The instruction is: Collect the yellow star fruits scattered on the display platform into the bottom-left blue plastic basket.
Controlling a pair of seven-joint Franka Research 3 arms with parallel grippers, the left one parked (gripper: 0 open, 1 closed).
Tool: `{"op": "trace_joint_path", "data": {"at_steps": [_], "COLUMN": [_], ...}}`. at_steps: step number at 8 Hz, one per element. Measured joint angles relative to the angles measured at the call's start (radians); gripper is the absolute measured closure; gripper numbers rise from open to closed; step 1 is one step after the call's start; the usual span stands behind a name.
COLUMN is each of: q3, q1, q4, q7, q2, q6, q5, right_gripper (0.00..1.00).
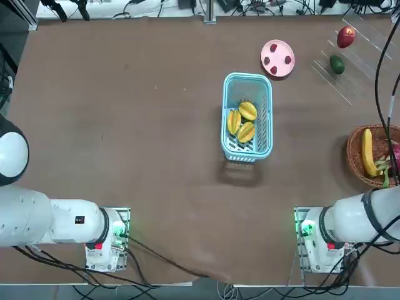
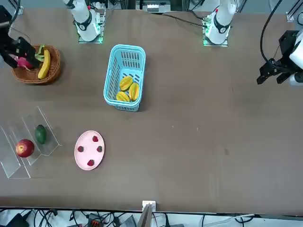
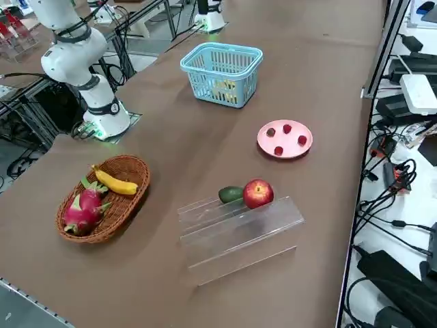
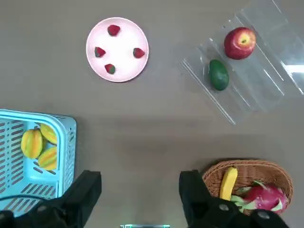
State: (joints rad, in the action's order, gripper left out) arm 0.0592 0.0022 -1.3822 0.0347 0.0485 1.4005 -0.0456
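While the three star fruits point(image 1: 241, 121) lie together inside the blue basket point(image 1: 267, 112) near the middle of the worktop point(image 1: 137, 125), the clear stand point(image 3: 239, 229) holds only a red apple point(image 3: 257, 193) and a green fruit point(image 3: 231, 195), so by the look of it the collecting is finished. No yellow fruit shows on the stand in any view.

The right tool point(image 4: 140, 190) hangs high above the worktop, looking down over the bare stretch between the blue basket and the wicker basket point(image 4: 247, 183), its two fingers spread wide with nothing between them.

Should a star fruit need moving again, I would judge it light and fairly firm, but waxy and ribbed, so the skin could slip or bruise under a hard squeeze. The sensible hold is across the middle of its short width, fingers seated in the grooves between ridges rather than on the thin ridge edges. The fruits sit touching each other against the basket floor, which leaves little room for fingers to slide between them.

A pink plate point(image 1: 277, 58) with small red berries rests apart from the basket.
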Motion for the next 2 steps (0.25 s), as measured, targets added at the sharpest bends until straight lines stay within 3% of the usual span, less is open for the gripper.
{"op": "trace_joint_path", "data": {"at_steps": [2], "q3": [-0.023], "q1": [-0.001], "q4": [0.000], "q7": [-0.012], "q2": [0.011], "q6": [0.001], "q5": [0.000], "right_gripper": [0.00]}}
